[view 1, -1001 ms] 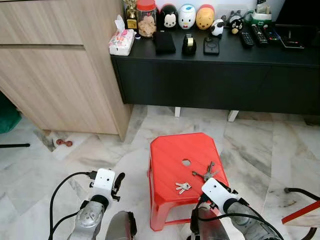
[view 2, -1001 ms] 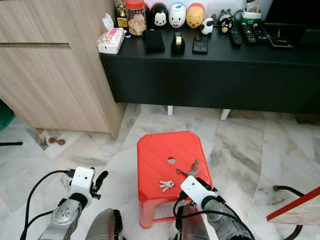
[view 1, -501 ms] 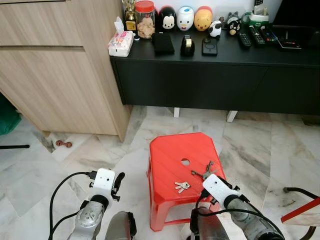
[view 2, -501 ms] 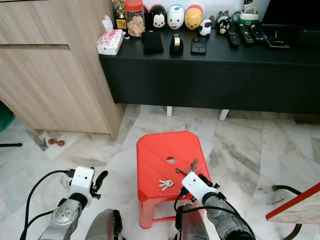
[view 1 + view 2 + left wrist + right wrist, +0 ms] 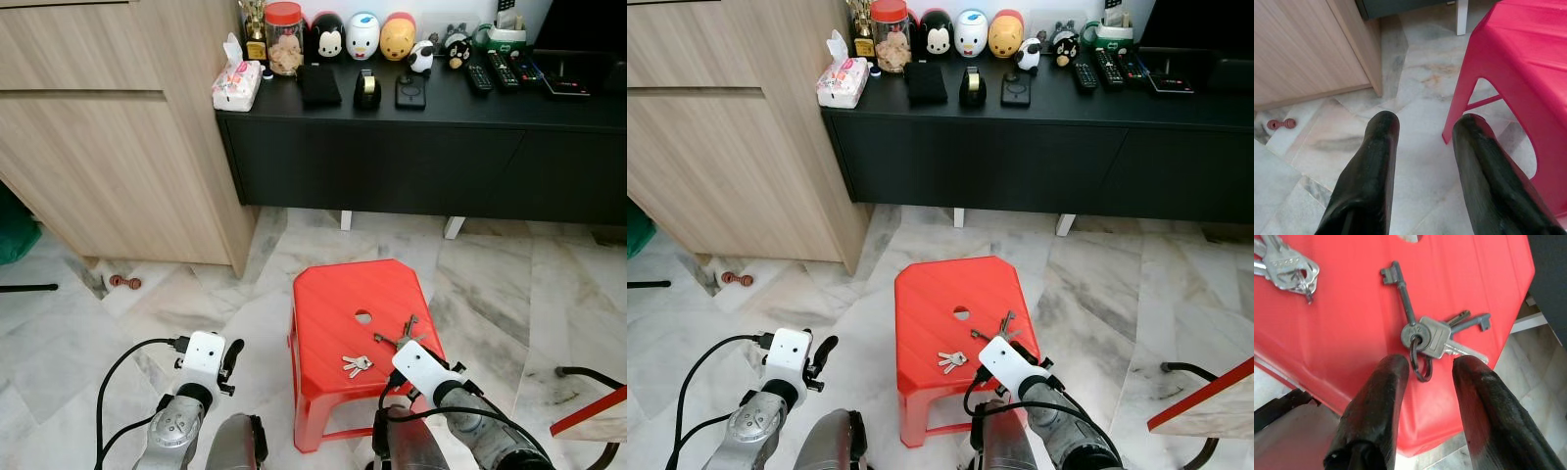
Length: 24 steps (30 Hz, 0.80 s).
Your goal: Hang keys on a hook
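Note:
A red plastic stool [image 5: 343,294] stands on the marble floor with two key bunches on its top. One is a small silver bunch [image 5: 358,365]. The other is a bunch of dark keys [image 5: 403,335] on a ring [image 5: 1420,363], near the stool's front right corner. My right gripper [image 5: 1431,366] is open just above the stool's edge, its fingers either side of that ring and not touching it. My left gripper [image 5: 1425,125] is open and well above the floor, left of the stool, holding nothing.
A black low cabinet [image 5: 411,147] behind the stool carries a tissue box, a jar, toy figures and remotes. A wooden cupboard [image 5: 108,147] stands at the left. A small red object [image 5: 124,281] lies on the floor. A black bent tube leg and a red-edged board [image 5: 588,411] sit at the right.
My right gripper has edged slightly forward towards the dark keys. The camera has shifted a little. The left arm and both key bunches have stayed where they were.

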Available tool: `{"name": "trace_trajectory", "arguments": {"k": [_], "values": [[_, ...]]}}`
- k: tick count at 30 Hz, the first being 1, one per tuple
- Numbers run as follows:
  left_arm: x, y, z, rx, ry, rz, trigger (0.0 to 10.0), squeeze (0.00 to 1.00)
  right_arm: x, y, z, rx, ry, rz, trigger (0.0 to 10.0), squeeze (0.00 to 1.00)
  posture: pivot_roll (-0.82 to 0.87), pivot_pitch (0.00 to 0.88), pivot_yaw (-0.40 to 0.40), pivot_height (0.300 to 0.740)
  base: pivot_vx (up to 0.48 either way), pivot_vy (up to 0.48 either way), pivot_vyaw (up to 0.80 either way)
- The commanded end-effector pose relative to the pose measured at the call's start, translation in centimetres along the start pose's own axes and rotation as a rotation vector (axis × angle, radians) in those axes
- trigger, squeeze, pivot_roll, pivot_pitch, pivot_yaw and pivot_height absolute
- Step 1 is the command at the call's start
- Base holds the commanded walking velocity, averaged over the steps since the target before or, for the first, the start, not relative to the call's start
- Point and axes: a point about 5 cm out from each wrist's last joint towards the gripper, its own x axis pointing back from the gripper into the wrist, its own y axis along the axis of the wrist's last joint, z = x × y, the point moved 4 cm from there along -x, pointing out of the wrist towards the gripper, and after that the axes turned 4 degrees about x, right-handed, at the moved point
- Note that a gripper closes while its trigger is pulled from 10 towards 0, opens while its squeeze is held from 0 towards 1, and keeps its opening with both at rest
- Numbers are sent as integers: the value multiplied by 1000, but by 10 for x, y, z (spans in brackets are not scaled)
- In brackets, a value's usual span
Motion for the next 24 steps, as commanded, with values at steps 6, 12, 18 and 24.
{"name": "trace_trajectory", "arguments": {"k": [6, 12, 18, 24], "values": [[5, -4, 0, -29, -11, 8, 10000, 0, -1, 2, -2, -48, -13, -10, 10000, 0, 21, 148, 18, 623, 0, 0, 0], [7, -5, -1, -31, -13, 8, 10000, 0, -2, 3, 1, -61, -8, -4, 5961, 0, 27, 156, 19, 623, 0, 0, 0], [9, -5, -2, -35, -16, 8, 10000, 0, -3, 2, 2, -81, -2, 6, 10000, 0, 31, 162, 18, 623, 0, 0, 0], [11, -5, -2, -38, -17, 8, 10000, 0, -3, 1, 3, -77, 18, 15, 10000, 0, 33, 169, 16, 623, 0, 0, 0]]}}
